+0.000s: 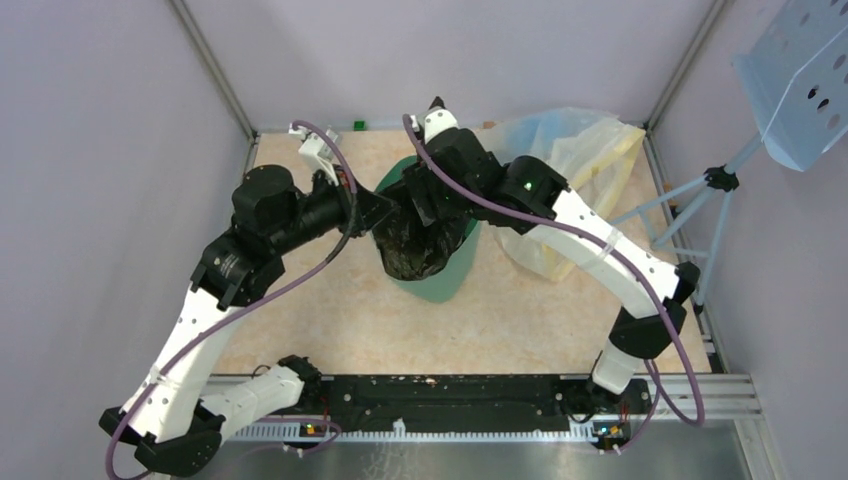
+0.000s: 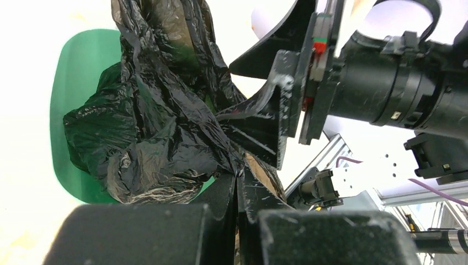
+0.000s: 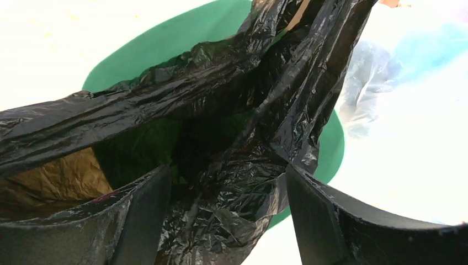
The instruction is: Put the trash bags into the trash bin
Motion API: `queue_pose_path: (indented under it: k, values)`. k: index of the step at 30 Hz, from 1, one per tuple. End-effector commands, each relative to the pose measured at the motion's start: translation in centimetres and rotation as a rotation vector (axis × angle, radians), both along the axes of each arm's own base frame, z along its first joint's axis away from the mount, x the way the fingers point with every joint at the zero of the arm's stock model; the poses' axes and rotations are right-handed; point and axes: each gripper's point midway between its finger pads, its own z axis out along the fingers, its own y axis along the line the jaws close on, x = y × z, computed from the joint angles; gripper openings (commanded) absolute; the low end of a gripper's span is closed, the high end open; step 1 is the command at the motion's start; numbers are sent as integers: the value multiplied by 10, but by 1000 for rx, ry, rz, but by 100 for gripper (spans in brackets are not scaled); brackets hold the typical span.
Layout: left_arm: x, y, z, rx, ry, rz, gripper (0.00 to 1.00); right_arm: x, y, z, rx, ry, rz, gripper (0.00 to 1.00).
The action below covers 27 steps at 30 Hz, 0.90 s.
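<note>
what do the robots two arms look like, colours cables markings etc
The left arm and right arm match: white link shells, black joint housings, black wrist sections. A purple cable runs along each. The right arm carries a small green light on a black housing. The jaws are black, flat-faced and scuffed.

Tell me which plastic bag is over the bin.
The glossy black trash bag, bunched over the green trash bin. The clear and yellowish bags sit apart, toward the far right corner.

Translucent bags (image 1: 575, 150) lie far right; a green block (image 1: 358, 125), perhaps, far back.
</note>
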Motion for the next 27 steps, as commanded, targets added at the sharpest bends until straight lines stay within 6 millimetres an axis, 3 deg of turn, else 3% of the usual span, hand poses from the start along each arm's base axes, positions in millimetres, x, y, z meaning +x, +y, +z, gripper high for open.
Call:
queue_pose_path:
  k: [1, 3, 5, 12, 16, 21, 27]
  values:
    - [3, -2, 11, -32, -40, -3, 0, 3, -10, 2, -45, -19, -63, 76]
    - [5, 0, 8, -21, -33, 13, 0, 1, -11, -3, -59, -6, -57, 74]
    - [8, 4, 4, -6, -24, 40, 0, 0, -15, -3, -68, -4, -67, 67]
    - [18, 27, -13, 78, 18, 182, 0, -12, -40, 6, -43, -26, -82, 25]
    - [15, 37, -24, 101, 41, 217, 0, -28, -55, -1, -9, -5, -62, 0]
    - [1, 45, -42, 102, 80, 226, 0, -51, -64, -13, 84, 39, -25, 0]
    - [-7, 58, -71, 126, 124, 276, 0, -61, -72, -29, 144, 45, -9, 0]
